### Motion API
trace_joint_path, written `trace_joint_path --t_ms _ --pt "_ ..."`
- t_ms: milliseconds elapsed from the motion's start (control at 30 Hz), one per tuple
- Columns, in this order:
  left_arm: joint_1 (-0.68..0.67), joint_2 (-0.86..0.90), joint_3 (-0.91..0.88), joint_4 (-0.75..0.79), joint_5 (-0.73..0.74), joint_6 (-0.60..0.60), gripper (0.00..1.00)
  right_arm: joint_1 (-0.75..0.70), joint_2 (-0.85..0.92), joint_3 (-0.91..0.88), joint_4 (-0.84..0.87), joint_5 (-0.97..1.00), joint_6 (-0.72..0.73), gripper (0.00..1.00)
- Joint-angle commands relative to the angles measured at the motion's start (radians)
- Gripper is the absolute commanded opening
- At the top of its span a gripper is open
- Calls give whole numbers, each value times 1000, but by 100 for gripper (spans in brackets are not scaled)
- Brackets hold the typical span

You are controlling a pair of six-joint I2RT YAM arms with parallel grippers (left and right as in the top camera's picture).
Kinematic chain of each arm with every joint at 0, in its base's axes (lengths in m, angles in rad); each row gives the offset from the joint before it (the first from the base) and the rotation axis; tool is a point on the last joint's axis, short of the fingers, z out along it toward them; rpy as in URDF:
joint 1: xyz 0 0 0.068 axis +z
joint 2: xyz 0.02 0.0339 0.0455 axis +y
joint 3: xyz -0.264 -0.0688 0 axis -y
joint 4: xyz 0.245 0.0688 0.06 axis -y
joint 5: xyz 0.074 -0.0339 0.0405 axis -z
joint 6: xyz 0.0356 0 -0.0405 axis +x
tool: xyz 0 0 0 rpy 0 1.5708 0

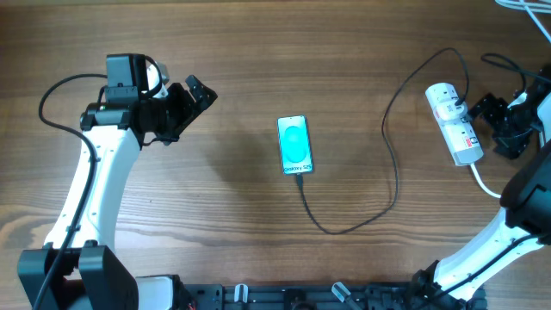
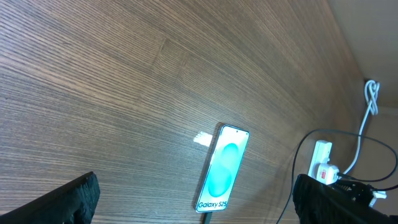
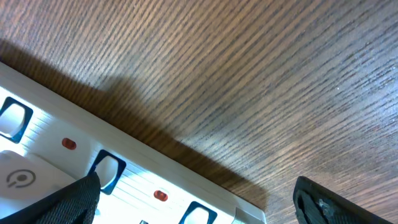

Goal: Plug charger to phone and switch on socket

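charger (image 1: 394,176) meets phone (image 1: 294,145) (bottom edge) | right pincer (image 1: 494,126) spread beside socket (image 1: 454,123)

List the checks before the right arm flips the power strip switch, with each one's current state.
1. Charger cable meets phone at its bottom edge: ok; fully seated: cannot tell.
2. Cable's other end reaches power strip: ok.
3. Right gripper open beside the strip: ok.
4. White switches on or off: cannot tell.
5. Left gripper open, apart from phone: ok.
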Motion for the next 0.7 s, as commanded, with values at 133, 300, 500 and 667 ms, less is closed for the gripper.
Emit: trace_joint_path --t_ms 133,300,500,667 --pt "4 -3 0 0 -6 23 100 3 27 -39 33 -9 2 100" --pt "4 -3 0 0 -6 23 100 8 27 -46 34 -9 4 100" --pt "4 -3 0 0 -6 23 100 8 27 -43 51 -9 4 100" --pt "4 -3 0 0 -6 23 100 8 17 0 16 -9 3 100"
